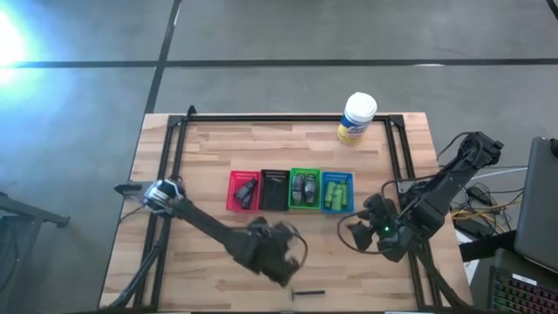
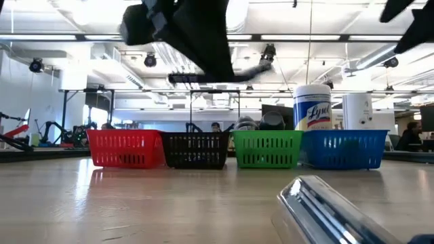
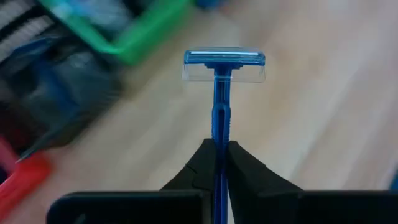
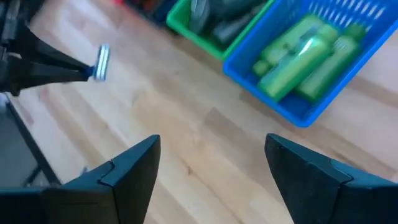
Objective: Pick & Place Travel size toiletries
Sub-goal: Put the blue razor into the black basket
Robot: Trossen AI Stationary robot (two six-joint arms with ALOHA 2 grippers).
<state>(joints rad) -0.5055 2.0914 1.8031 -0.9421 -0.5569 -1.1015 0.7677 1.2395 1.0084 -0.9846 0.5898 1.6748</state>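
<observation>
My left gripper (image 3: 219, 146) is shut on a blue razor (image 3: 224, 65) and hovers over the near middle of the table (image 1: 295, 251), in front of the black bin (image 1: 274, 189). My right gripper (image 4: 211, 149) is open and touches nothing, in front of the blue bin (image 1: 336, 192); it is also in the high view (image 1: 356, 232). Green tubes (image 4: 305, 53) lie in the blue bin, and grey bottles (image 4: 217, 15) lie in the green bin (image 1: 304, 188). A thin dark stick (image 1: 307, 294) lies flat near the table's near edge, also large in the low view (image 2: 325, 207). My left gripper pinches the razor's blue handle (image 3: 219, 124) between its two fingers, which lie along it. The handle runs forward out of the fingertips and ends in the clear-capped head (image 3: 224, 65). In the right wrist view the razor (image 4: 101, 62) hangs clear of the table, roughly level.
The red bin (image 1: 243, 190) stands at the left end of the row of bins. A white-and-yellow canister (image 1: 357, 118) stands near the far edge. A black frame (image 1: 179, 148) runs around the table. Bare wood lies between the bins and the near edge.
</observation>
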